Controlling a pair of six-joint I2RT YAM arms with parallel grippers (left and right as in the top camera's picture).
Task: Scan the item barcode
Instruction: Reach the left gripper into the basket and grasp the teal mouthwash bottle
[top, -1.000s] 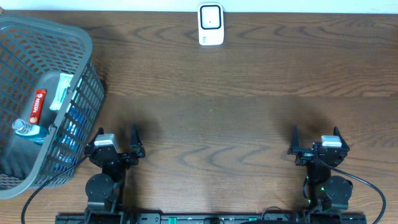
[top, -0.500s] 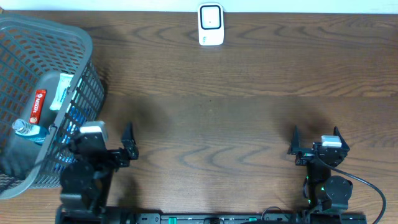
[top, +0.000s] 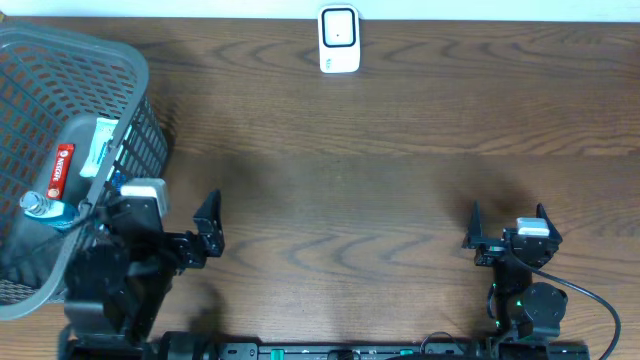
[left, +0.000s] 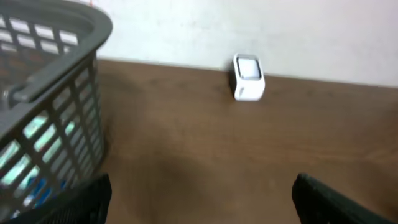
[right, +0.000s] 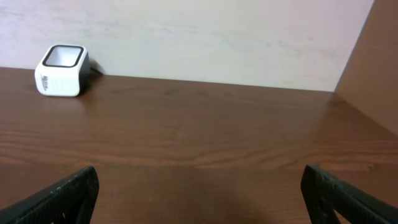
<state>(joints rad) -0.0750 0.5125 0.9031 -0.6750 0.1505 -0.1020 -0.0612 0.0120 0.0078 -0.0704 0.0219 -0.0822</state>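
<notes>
The table (top: 400, 190) is dark brown wood with wavy lines in it. A grey basket (top: 147, 130) with bars for walls stands on its left side. A small white scanner (top: 339, 40) stands at the far edge, in the middle, well apart from the basket.

The basket (top: 150, 140) stands on the left end of the table (top: 400, 150). In it a flat packet (top: 62, 169) lies left of a tube (top: 100, 145), and a bottle (top: 40, 207) lies nearer me. My left hand (top: 158, 212) hangs just beside the basket's near right corner. My right hand (top: 507, 222) is well apart from it, at the near right. The scanner (top: 339, 39) sits at the far edge, about midway across, ahead of both hands.
</notes>
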